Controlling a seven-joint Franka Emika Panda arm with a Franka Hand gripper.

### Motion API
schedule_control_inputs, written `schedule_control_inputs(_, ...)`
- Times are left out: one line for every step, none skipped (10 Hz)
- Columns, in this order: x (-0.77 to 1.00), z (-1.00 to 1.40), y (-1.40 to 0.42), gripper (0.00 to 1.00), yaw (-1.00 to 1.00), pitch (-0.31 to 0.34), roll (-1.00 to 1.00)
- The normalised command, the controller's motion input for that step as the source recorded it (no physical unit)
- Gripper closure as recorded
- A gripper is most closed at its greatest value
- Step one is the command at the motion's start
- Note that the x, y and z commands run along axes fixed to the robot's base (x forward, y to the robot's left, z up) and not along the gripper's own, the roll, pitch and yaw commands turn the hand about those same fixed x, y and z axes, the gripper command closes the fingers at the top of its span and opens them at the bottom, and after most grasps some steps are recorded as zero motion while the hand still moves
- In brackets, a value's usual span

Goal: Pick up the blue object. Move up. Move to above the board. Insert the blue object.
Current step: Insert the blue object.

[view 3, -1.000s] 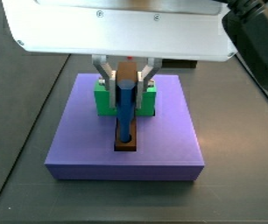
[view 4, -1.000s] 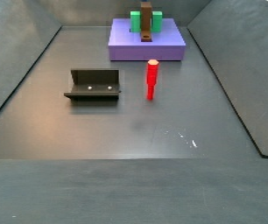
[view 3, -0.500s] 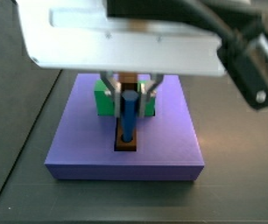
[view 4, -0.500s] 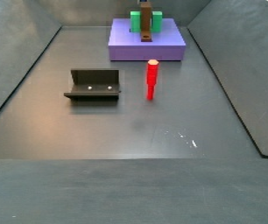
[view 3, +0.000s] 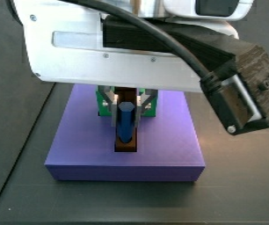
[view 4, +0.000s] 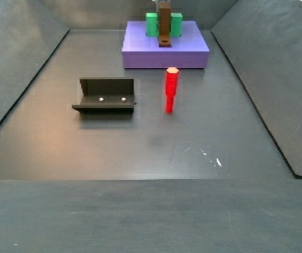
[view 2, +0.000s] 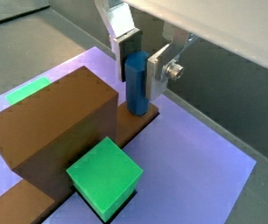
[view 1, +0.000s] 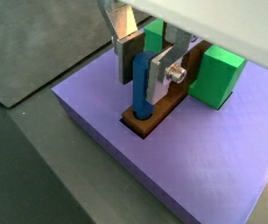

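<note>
Although we look over every surface, we find no brand, label or legible writing on any of them.

We see the gripper directly above the board, its white housing filling the upper part of a side view with a thick black cable arching over it. It points straight down. In both wrist views its flat silver fingers flank the upper part of the blue object; they stand close on either side of it, but we cannot tell whether the pads press on it or leave a slight gap.

The blue object stands upright, its lower end in the brown strip on the board, at the end of the strip away from the green block. In a wrist view the peg meets the strip right at its tip, next to a tall brown block and a second green block. In a side view the peg rises from the strip between the two fingers.

The board is a lavender-purple slab lying flat on a dark grey floor. In a side view it sits at the far end of the floor, which is bounded by sloping grey walls. Nearer the camera, a red peg stands upright well apart from the board, and the fixture, a dark bracket, stands beside it.
</note>
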Motion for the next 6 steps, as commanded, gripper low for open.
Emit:
schedule_control_inputs(0.0,-0.13,-0.11,1.0,-0.1,0.011,0.14)
schedule_control_inputs(0.03,-0.25,-0.11,1.0,-0.12,0.0,0.12)
schedule_control_inputs(0.01,-0.31,-0.12,1.0,-0.13,0.0,0.12)
schedule_control_inputs(0.03,-0.31,-0.19,1.0,-0.09,0.0,0.13)
schedule_control_inputs(0.0,-0.2,-0.13,1.0,-0.06,0.0,0.13)
schedule_control_inputs(0.0,0.0,0.0,1.0,0.0,0.0,0.0)
